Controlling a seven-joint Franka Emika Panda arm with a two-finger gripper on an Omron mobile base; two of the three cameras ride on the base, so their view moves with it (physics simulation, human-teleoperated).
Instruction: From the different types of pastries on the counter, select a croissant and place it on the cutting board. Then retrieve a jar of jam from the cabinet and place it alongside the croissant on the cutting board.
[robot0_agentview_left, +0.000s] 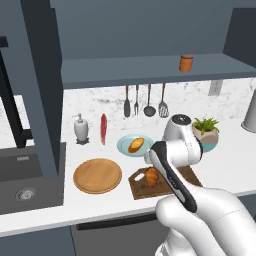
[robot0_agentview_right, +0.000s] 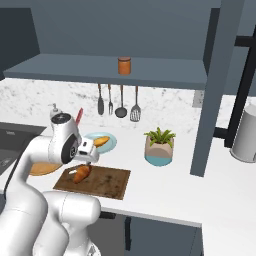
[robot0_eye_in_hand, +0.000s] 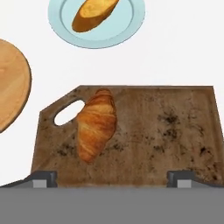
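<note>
Resting on cutting board (robot0_eye_in_hand: 166, 131), croissant (robot0_eye_in_hand: 96, 124); bun on blue plate (robot0_eye_in_hand: 131, 26); pincer (robot0_eye_in_hand: 113, 178) prob. spread, empty.

The white arm is bending forward and down over the cutting board (robot0_eye_in_hand: 175, 127). The gripper (robot0_eye_in_hand: 113, 177) is hanging above it, its 2 fingers wide apart and holding nothing.

From behind the arm on its left, you look forward and down at the counter (robot0_agentview_left: 100, 200), with the sink at the left edge; from behind on its right, you face the same counter, with the cabinet (robot0_agentview_right: 115, 70) shelf above; both share the cutting board (robot0_agentview_left: 145, 190) and croissant (robot0_agentview_right: 81, 174); the hand camera looks straight down, close over that board.
</note>
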